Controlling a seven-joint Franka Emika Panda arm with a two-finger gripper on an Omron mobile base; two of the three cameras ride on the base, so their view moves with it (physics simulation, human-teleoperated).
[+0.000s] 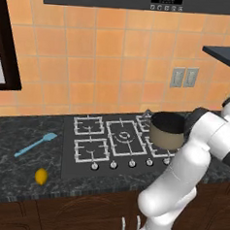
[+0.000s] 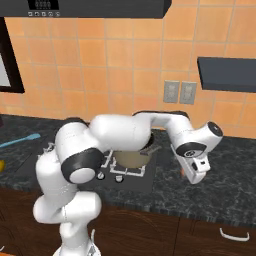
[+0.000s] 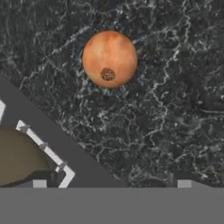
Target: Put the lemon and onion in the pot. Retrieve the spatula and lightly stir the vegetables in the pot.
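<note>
Left base view: I'm seeing the pot (image 1: 167, 131) sitting on the stove's right burners beside my arm, with the spatula (image 1: 35, 145) and lemon (image 1: 41, 176) lying well apart on the counter (image 1: 15, 171). Right base view: my pincer (image 2: 195, 176) is hanging over the counter just past the pot. Hand view: the onion (image 3: 109, 59) is lying ahead of the pincer; I cannot tell how wide it stands.

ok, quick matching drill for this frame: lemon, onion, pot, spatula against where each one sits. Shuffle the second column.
Things:
1. lemon
2. onion
3. pot
4. spatula

Places:
A. on a right-hand stove burner
B. counter left of the stove, near the front edge
C. bare counter below the gripper, beside the stove
D. counter left of the stove, lying diagonally behind the lemon

Pairs: 1-B, 2-C, 3-A, 4-D
</note>
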